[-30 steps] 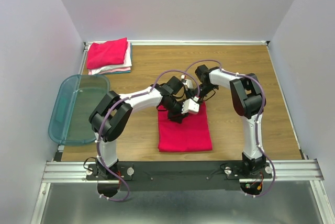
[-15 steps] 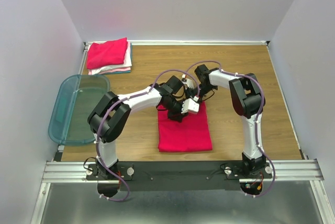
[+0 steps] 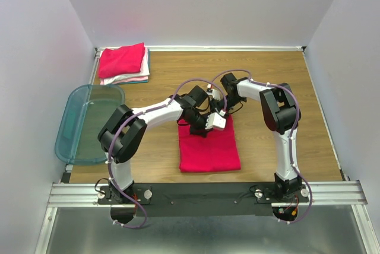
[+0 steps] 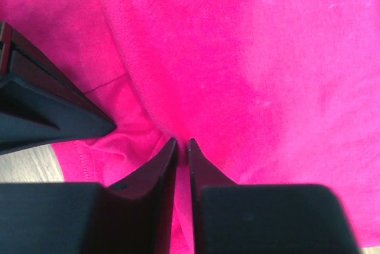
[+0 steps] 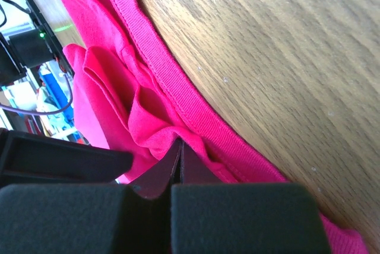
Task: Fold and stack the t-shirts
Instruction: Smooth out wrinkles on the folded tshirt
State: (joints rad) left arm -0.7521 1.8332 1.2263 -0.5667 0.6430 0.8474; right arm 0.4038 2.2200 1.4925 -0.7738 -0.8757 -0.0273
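Wooden table (image 3: 267,76) carries red t-shirt (image 3: 211,150) and shirt stack (image 3: 123,64).

A plain red-pink is shown by the shirt (image 3: 211,147) at centre. The stack (image 3: 123,62) at upper left is topped red-pink, edged white and teal below. The bin (image 3: 89,124) is tinted teal, the table (image 3: 297,85) grained brown.

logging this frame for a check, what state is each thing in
shirt, folded flat on the table, far edge bunched up and pinched
left claw, shut on shirt
right claw, shut on shirt
stack, folded shirts piled in the far left corner, red on top
bin, lying at the table's left edge
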